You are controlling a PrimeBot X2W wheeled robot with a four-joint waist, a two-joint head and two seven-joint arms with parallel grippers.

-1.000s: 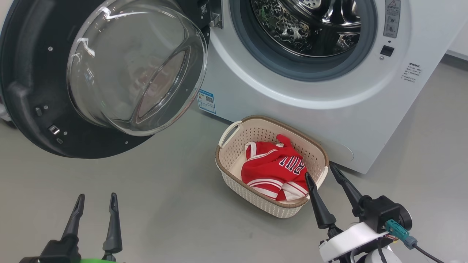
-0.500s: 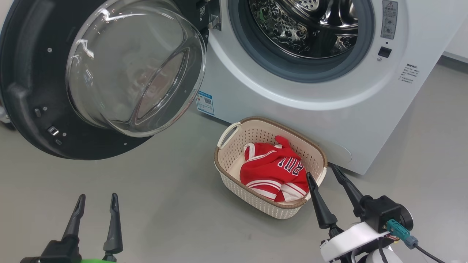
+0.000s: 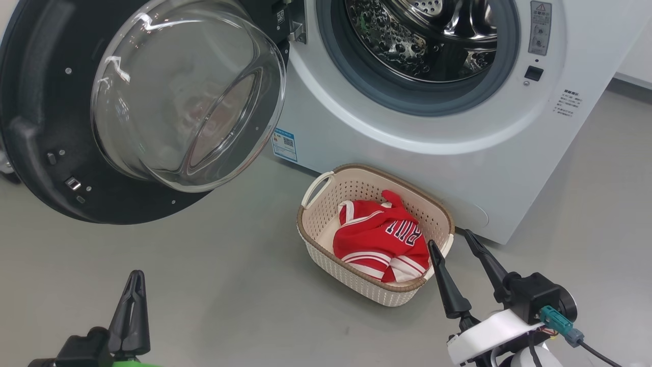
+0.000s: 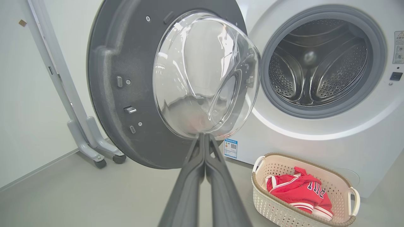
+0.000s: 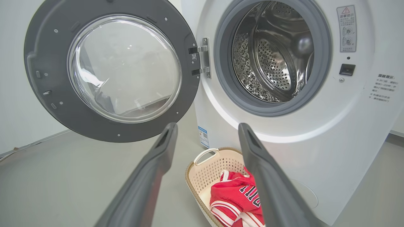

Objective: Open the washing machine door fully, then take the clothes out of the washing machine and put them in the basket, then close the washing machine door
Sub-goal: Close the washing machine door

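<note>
Bright, even light, soft shadows; glare streaks the washing machine door (image 3: 153, 102); my wrist views bow at edges.

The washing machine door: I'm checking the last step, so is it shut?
No, the washing machine door hangs swung wide open on its hinge, leaving the drum of the washing machine exposed.

A smooth grey floor (image 3: 229, 285) meets a plain white wall (image 4: 28, 110). A white frame on castors (image 4: 82, 142) stands beside that wall under even light.
</note>
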